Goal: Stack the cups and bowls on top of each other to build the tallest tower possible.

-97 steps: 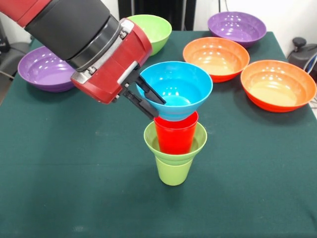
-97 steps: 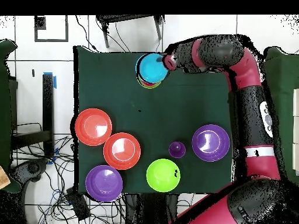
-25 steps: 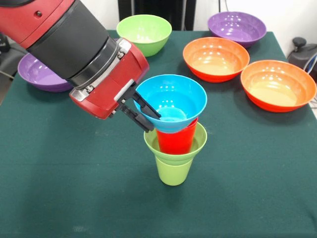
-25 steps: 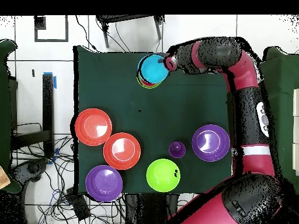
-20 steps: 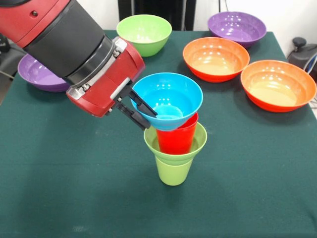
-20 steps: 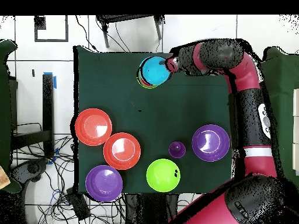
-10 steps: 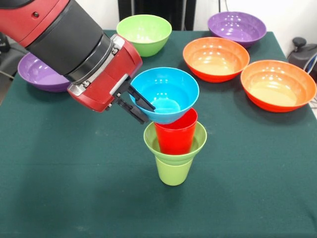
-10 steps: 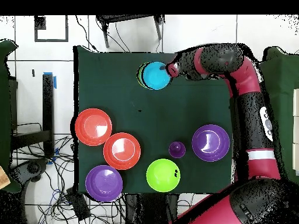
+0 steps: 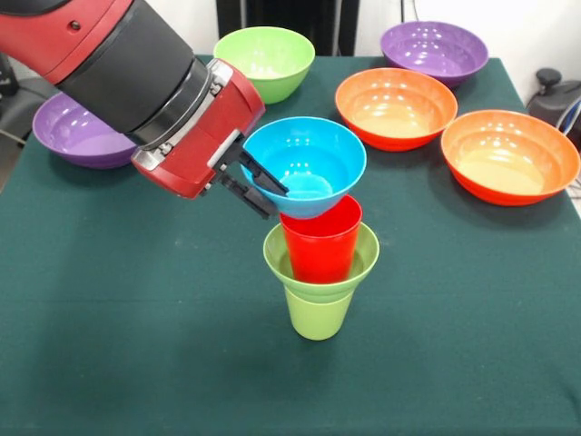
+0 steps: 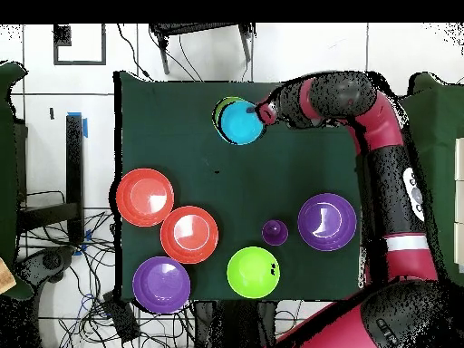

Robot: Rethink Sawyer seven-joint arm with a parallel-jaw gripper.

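My gripper [image 9: 263,189] is shut on the left rim of the small blue bowl [image 9: 304,163], one finger inside and one outside. The bowl hangs upright with its base at the back of the red cup's [image 9: 320,247] rim, offset to the left; I cannot tell whether they touch. The red cup stands in the small lime-green bowl [image 9: 363,259], which sits on the lime-green cup [image 9: 318,316]. The overhead view shows the blue bowl [image 10: 242,122], my gripper [image 10: 263,113] and the purple cup [image 10: 275,232]. The arm hides the purple cup in the front view.
On the green table [image 9: 109,345], a medium lime-green bowl [image 9: 264,60] and a purple bowl [image 9: 433,50] sit at the far edge. Two orange bowls [image 9: 395,104] [image 9: 508,154] sit at the right. Another purple bowl [image 9: 77,127] is at the left, behind my arm.
The blue bowl, earlier held above the red cup and then tilted, has come down slightly and shifted left with my gripper. The rest of the stack has not moved.
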